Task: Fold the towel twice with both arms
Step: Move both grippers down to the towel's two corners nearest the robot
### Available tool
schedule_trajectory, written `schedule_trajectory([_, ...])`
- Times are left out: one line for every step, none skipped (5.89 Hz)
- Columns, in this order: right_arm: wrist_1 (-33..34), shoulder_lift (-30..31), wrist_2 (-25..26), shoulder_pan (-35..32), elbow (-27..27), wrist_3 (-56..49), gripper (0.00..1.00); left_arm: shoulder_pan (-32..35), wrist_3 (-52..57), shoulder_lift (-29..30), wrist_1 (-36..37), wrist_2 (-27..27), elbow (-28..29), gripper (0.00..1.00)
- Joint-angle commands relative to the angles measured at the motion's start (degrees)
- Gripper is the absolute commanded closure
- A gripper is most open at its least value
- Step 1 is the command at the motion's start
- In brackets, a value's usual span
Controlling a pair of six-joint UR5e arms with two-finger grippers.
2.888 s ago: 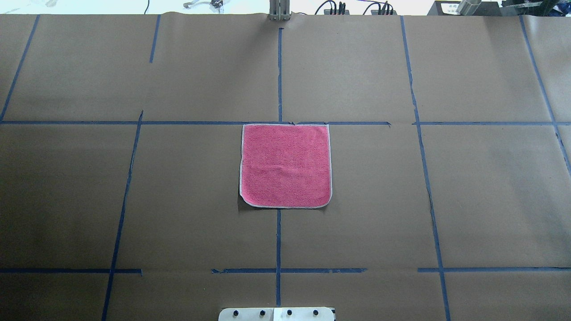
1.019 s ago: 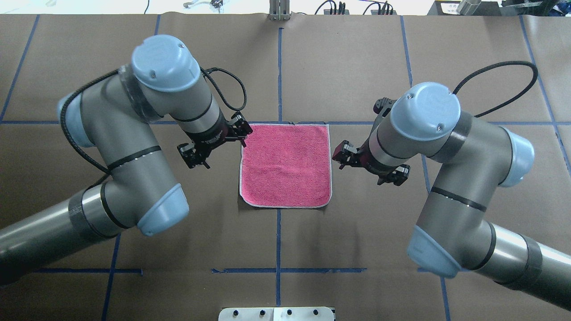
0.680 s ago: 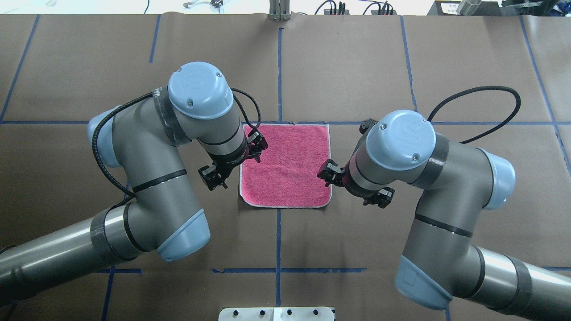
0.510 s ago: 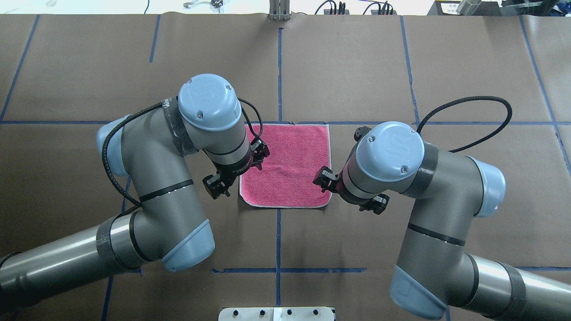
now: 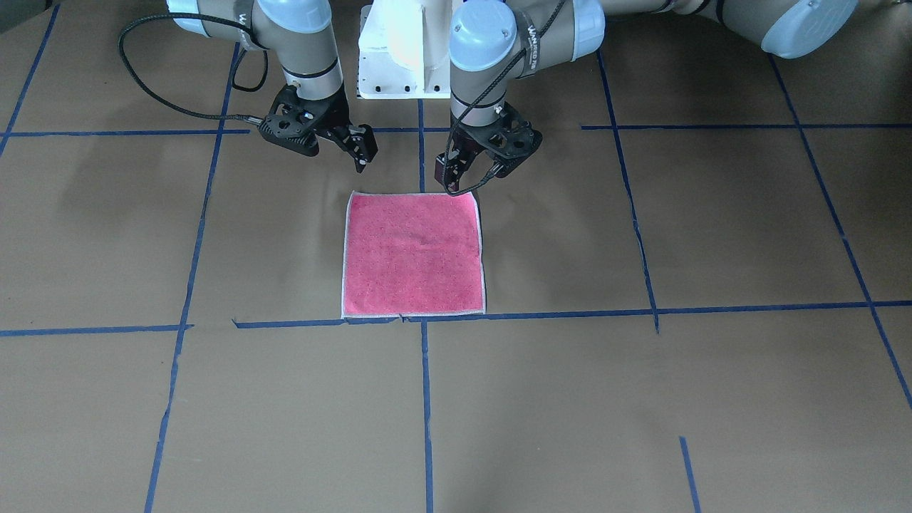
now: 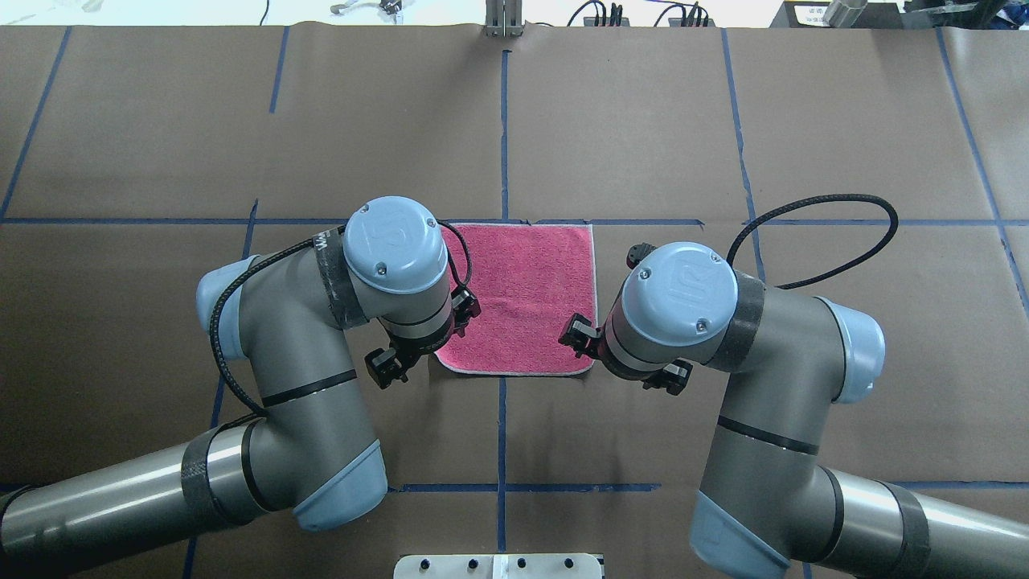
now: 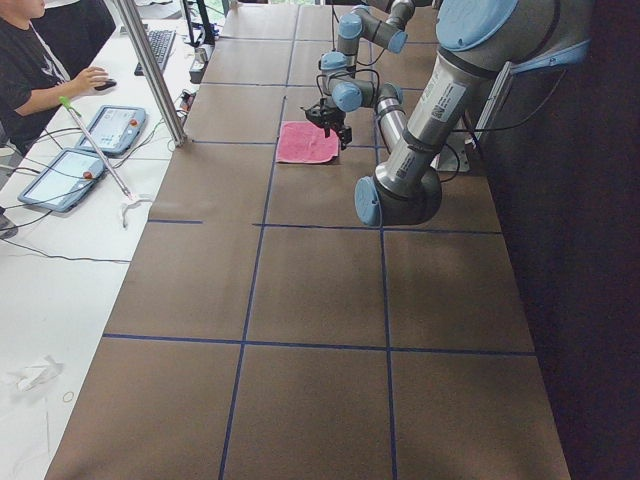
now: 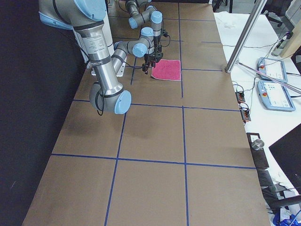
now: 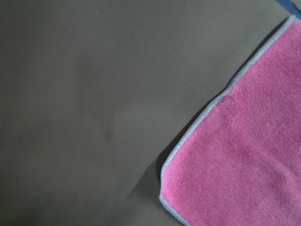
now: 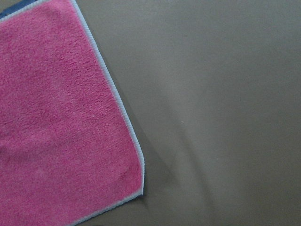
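Grippers: your left gripper [image 5: 467, 182] and right gripper [image 5: 335, 146] hang spread wide and hold nothing, over the near corners.
Towel: the towel [image 6: 530, 289] lies flat on the worktop [image 6: 643, 121], pink face up, unfolded.
Handling: light, soft and limp (I judge), so pinch the stitched corners.

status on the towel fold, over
Left gripper and right gripper open, near the robot-side corners. Pink square terry towel flat, unfolded, not gripped. Nothing in the way.

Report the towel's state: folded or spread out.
Spread out, not folded: the towel lies flat as one full square, pink face up, whitish border visible along all four edges in the front-facing view, no grey face showing.
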State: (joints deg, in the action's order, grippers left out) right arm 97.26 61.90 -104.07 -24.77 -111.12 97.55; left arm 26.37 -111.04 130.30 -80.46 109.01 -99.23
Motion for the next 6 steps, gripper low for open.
schedule_trajectory([-0.2, -1.6, -0.2, -2.4, 3.1, -2.4, 0.0, 0.0, 1.2, -0.4, -0.3, -0.6, 0.2, 0.0])
schedule_trajectory([-0.3, -3.9, -0.4, -2.8, 6.9, -2.1, 0.0, 0.0, 1.3, -0.5, -0.4, -0.6, 0.4, 0.0])
schedule_trajectory([-2.3, -3.8, -0.6, -2.8, 8.9, -1.9, 0.0, -0.1, 1.2, -0.4, -0.7, -0.8, 1.2, 0.0])
schedule_trajectory([-9.1, -3.5, -1.0, -2.7, 13.5, -0.7, 0.0, -0.2, 1.2, -0.4, -1.9, -0.9, 2.5, 0.0])
schedule_trajectory([-11.9, -3.4, -1.7, -2.7, 15.0, 0.2, 0.0, -0.2, 1.2, -0.6, -2.1, -0.9, 3.2, 0.0])
schedule_trajectory([-12.0, -3.1, -1.8, -2.4, 15.0, 0.5, 0.0, -0.5, 1.2, -0.6, -3.0, -0.9, 3.8, 0.0])
